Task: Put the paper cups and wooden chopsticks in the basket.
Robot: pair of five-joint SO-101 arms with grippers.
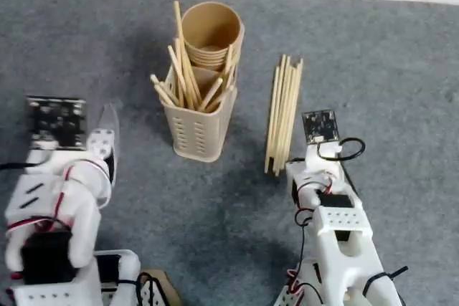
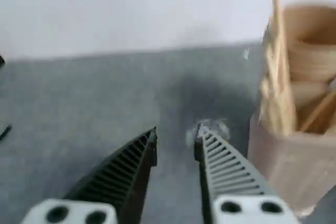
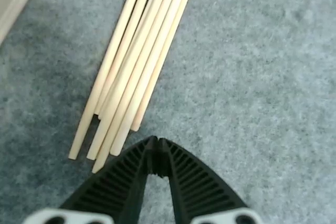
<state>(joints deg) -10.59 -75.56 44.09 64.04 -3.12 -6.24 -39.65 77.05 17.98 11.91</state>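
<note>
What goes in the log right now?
paper cups: in basket | loose chopsticks: beside basket | left gripper: open | right gripper: shut, empty

A tall cream basket (image 1: 197,132) with little slots in its sides stands upright in the upper middle of the high view. A stack of brown paper cups (image 1: 210,30) sits in the top of it, open end up, sticking out above the rim. Some wooden chopsticks (image 1: 185,69) stand in the basket too, leaning out in different ways. More loose chopsticks (image 1: 282,114) lie flat in a neat bunch on the grey worktop (image 1: 394,69), right of the basket and not touching it.
</note>
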